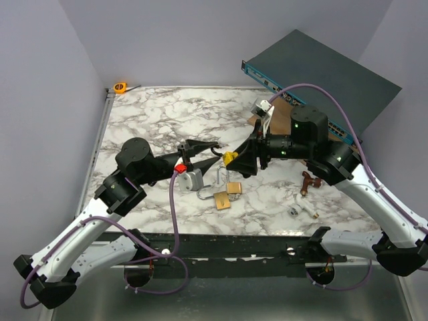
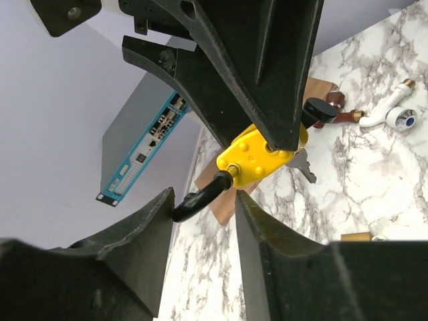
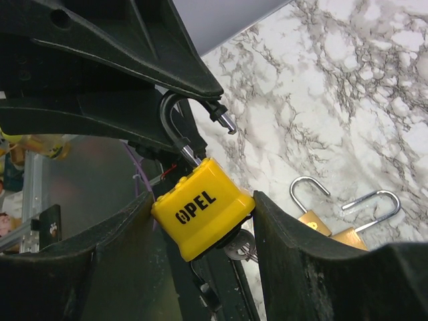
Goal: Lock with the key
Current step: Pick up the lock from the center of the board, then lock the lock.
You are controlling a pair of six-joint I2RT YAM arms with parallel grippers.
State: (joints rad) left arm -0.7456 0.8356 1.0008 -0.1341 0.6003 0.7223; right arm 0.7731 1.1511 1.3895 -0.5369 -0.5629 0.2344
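Right gripper (image 3: 204, 221) clamps the yellow padlock (image 3: 200, 200) mid-table, apparently so the parted, empty left gripper (image 2: 202, 200) can close its shackle (image 3: 180, 142).

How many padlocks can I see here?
3: the yellow padlock held in the right gripper, and two brass padlocks lying close together on the table. Others may hide under the arms.
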